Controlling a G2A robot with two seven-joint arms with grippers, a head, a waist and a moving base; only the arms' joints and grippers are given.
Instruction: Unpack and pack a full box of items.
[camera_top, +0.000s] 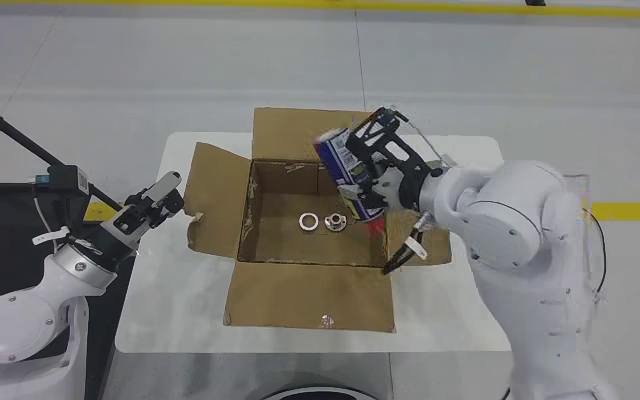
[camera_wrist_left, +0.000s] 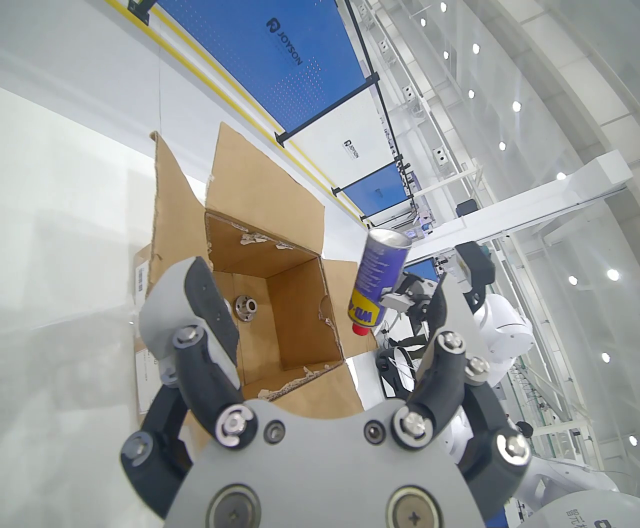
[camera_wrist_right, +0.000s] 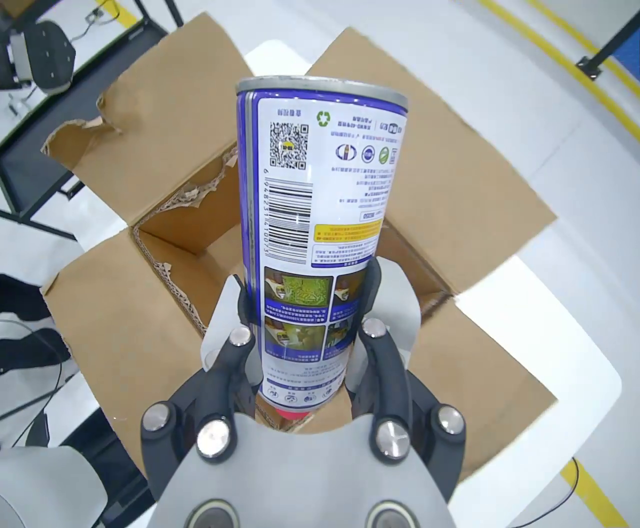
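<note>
Noted open box on tabletop holding two metal rings. Found spray can pinched cap-down in right gripper above box; left gripper spread, near flap.

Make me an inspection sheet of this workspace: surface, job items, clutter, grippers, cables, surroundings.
Surface: white rounded table, carrying an open brown cardboard box with its flaps spread.
Job's things: blue cylindrical spray can with red cap, held tilted, cap down, over the box; two silvery metal rings on the box floor.
Clutter: nothing seen.
Grippers: right gripper shut on the can; left gripper open and empty, beside a box flap.
Cables: thin grey cable looping by the right wrist.
Surroundings: grey floor with yellow lines; blue panels on black stands.
</note>
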